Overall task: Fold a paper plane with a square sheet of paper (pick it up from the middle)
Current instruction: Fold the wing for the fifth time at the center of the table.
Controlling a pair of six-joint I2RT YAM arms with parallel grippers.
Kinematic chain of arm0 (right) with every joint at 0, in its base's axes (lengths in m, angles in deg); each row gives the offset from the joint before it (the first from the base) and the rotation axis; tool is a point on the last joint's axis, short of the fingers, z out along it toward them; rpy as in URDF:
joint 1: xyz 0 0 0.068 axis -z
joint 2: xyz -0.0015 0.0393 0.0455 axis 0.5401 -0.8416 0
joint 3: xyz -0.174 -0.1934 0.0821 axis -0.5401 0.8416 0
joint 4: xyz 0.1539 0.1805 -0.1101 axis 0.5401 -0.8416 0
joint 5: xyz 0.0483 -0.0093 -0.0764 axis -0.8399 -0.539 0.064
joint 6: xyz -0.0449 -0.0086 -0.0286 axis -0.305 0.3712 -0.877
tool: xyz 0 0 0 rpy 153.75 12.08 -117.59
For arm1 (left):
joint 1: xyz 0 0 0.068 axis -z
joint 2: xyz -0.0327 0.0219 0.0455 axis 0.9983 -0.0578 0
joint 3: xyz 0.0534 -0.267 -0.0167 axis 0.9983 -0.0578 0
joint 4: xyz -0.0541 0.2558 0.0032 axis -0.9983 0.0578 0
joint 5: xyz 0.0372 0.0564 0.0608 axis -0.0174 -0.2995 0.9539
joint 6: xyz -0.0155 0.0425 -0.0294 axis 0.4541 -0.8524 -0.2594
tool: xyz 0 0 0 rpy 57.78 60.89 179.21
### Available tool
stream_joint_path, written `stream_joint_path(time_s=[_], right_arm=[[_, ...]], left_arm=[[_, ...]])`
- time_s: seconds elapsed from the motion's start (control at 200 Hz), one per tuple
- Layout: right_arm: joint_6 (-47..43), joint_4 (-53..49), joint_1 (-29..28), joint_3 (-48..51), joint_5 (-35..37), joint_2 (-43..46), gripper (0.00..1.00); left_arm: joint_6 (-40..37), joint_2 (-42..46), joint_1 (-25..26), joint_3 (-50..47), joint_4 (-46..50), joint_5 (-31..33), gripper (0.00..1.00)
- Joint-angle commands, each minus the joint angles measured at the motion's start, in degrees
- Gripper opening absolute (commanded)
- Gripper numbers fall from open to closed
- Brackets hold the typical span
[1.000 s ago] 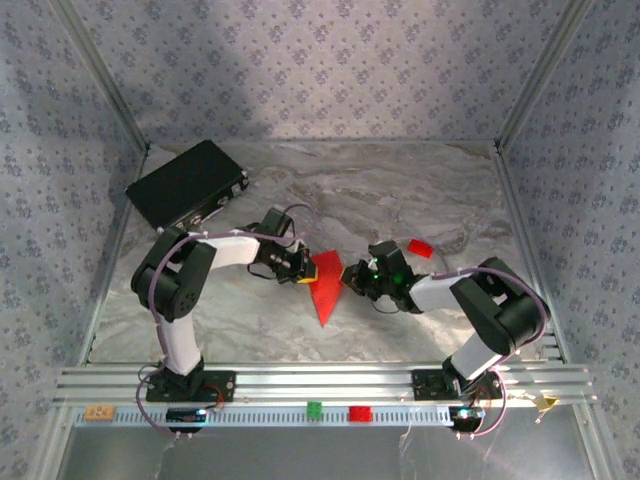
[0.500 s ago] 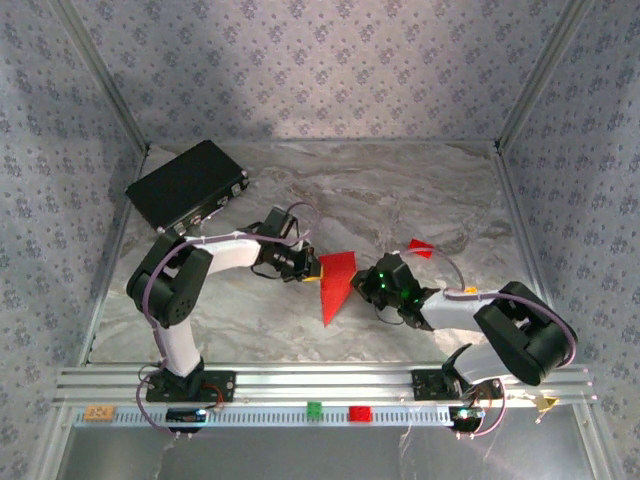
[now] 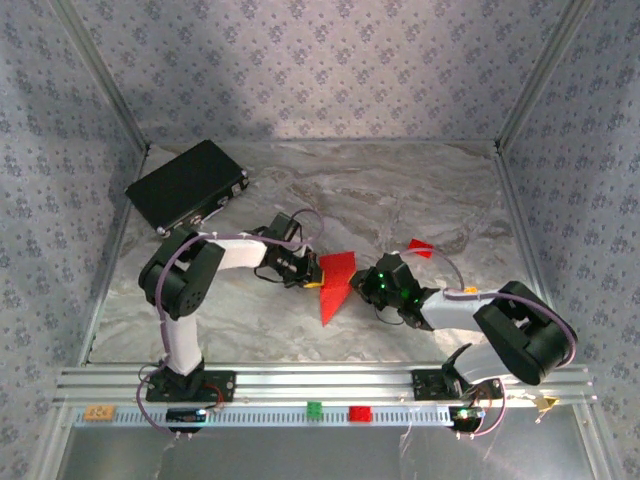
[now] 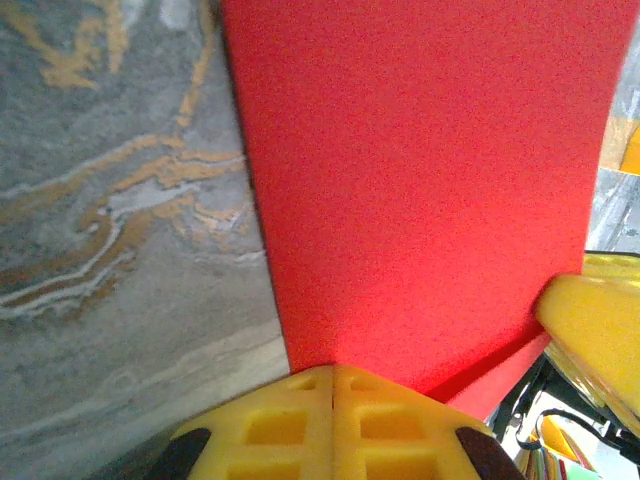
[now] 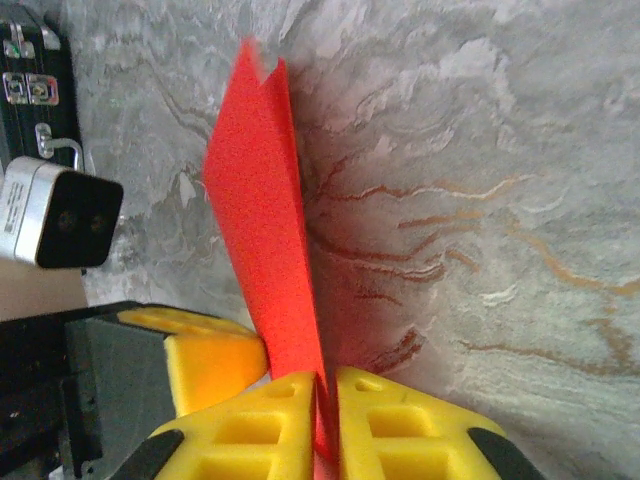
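Left jaws pinch the folded red paper point(image 3: 337, 287) over the table's point(image 3: 400, 190) middle, mid-fold, right jaws slightly open around its edge; sharpening the crease likely calls for coordinated pressing.

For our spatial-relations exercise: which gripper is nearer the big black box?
Left. The left gripper pinches the red paper on its left side, right of the black box; the right gripper is at the paper's opposite side, farther from the box.
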Motion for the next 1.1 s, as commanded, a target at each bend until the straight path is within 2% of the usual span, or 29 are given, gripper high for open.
stream_joint_path(time_s=[0.0,0.29,0.675,1.094], right_arm=[[-2.39,1.21,0.65,-1.41,-2.27,-1.20,0.16],[-7.96,0.52,3.12,-2.93,-8.16,-1.77,0.22],[-14.28,-0.08,6.80,-4.68,-15.66,-2.80,0.25],[-15.81,0.27,8.07,-6.18,-18.97,-5.46,0.26]], left_arm=[[-0.62,-1.32,0.10,1.58,0.84,-0.28,0.00],[-1.02,-1.77,0.11,1.61,1.24,0.00,0.00],[-1.19,-1.82,0.14,1.76,1.37,0.01,0.00],[-1.24,-1.59,0.09,1.69,1.42,0.02,0.00]])
